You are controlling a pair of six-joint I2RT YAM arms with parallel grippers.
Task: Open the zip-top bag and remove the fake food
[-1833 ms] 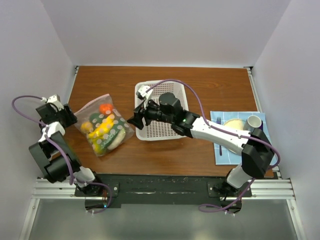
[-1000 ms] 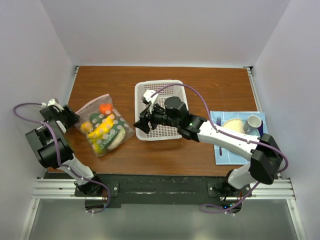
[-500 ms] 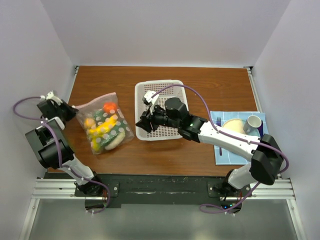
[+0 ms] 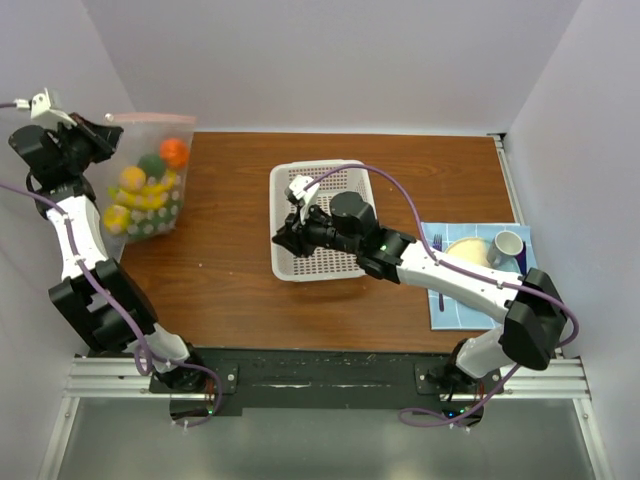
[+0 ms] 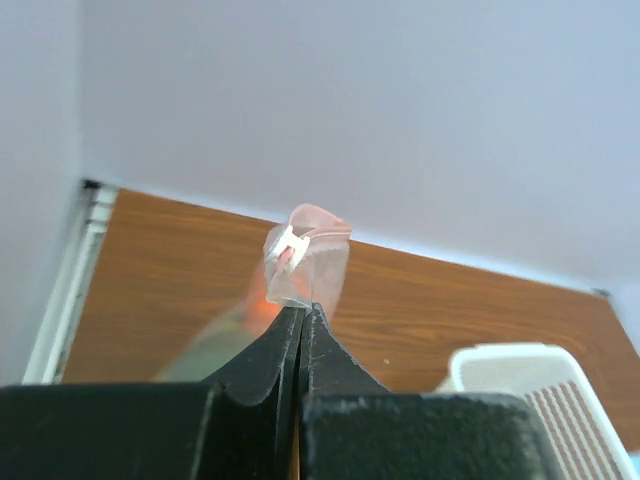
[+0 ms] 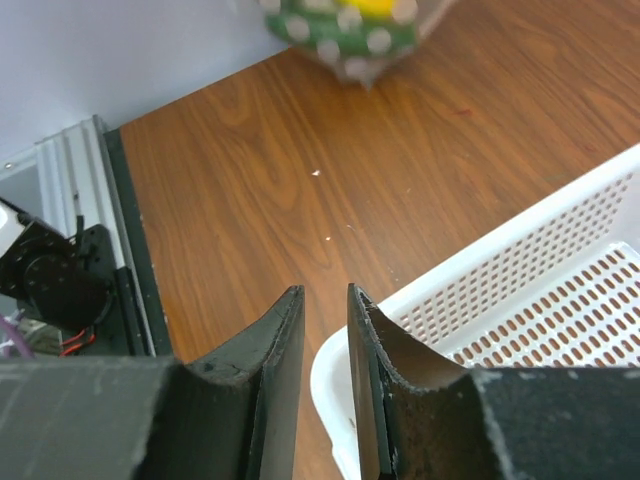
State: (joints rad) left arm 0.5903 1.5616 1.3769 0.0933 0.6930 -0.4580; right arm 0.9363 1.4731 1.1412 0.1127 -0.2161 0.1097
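The clear zip-top bag (image 4: pixel 145 185) hangs in the air over the table's far left corner, pink zip strip on top. My left gripper (image 4: pixel 100 127) is shut on its top left corner. In the left wrist view the fingertips (image 5: pixel 303 308) pinch the plastic just below the white slider on the zip-top bag (image 5: pixel 305 255). The fake food (image 4: pixel 150 180) fills the bag: an orange piece, green round ones and yellow pieces. My right gripper (image 4: pixel 283 238) hovers at the white basket's (image 4: pixel 320 215) front left corner. Its jaws (image 6: pixel 325 295) stand a narrow gap apart, the basket's rim (image 6: pixel 500 250) beside them.
A blue mat (image 4: pixel 445 300) at the right edge carries a beige plate (image 4: pixel 465 248), a purple fork and a grey cup (image 4: pixel 507 243). White walls close in on the left, right and back. The bag's bottom (image 6: pixel 345 25) shows at the top of the right wrist view.
My left gripper shut on the bag's corner and lifted the bag off the table, up toward the far left. The right gripper's jaws narrowed; that arm barely moved.
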